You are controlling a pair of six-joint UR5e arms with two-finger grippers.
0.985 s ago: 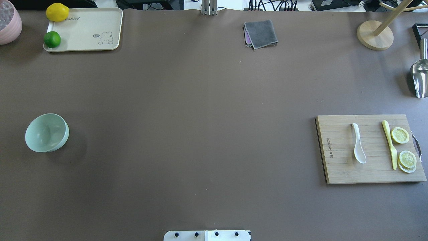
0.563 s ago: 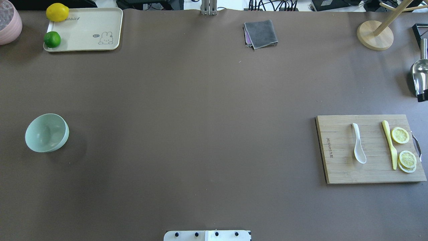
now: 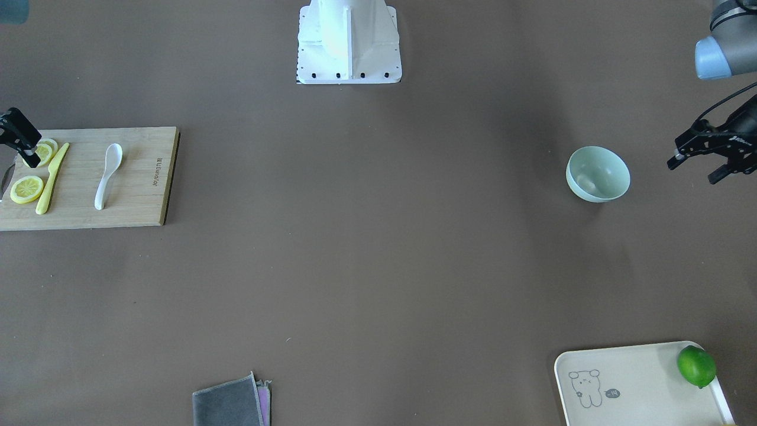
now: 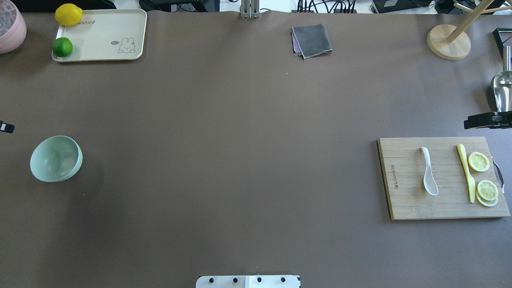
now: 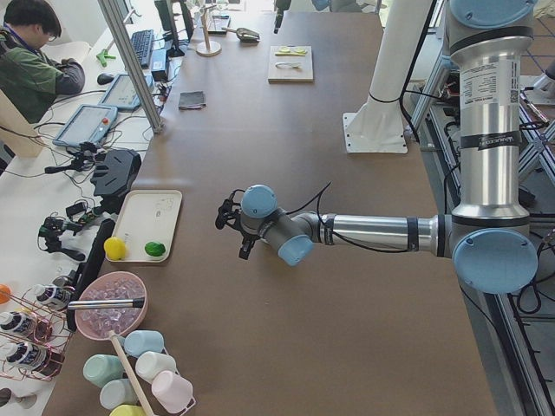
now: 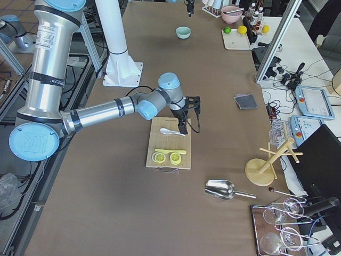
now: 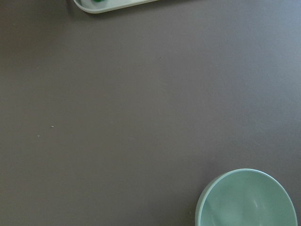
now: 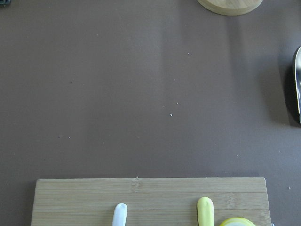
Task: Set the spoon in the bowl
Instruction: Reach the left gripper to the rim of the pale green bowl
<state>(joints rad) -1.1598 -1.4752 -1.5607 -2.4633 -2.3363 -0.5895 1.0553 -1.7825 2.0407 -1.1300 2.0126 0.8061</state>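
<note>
The white spoon [image 4: 429, 171] lies on a wooden cutting board [image 4: 404, 200] at the right, its scoop towards the robot. It also shows in the front view [image 3: 107, 174], and its handle tip shows in the right wrist view [image 8: 120, 215]. The mint-green bowl [image 4: 56, 159] stands empty at the left, also in the front view [image 3: 597, 174] and the left wrist view [image 7: 249, 200]. My right gripper [image 4: 490, 120] is open and hovers just beyond the board's far right corner. My left gripper [image 3: 704, 160] is open and empty beside the bowl, towards the table's left end.
A yellow knife [image 4: 466, 172] and lemon slices [image 4: 479, 161] lie on the board right of the spoon. A metal scoop [image 4: 502, 90] and a wooden stand [image 4: 448, 42] are at the far right. A grey cloth [image 4: 312, 40] is at the back, and a tray [image 4: 100, 36] with a lemon and a lime is far left.
My right gripper has come into the overhead view from the right edge, above the board. My left gripper's tip now shows at the left edge. The spoon and bowl have not moved.
</note>
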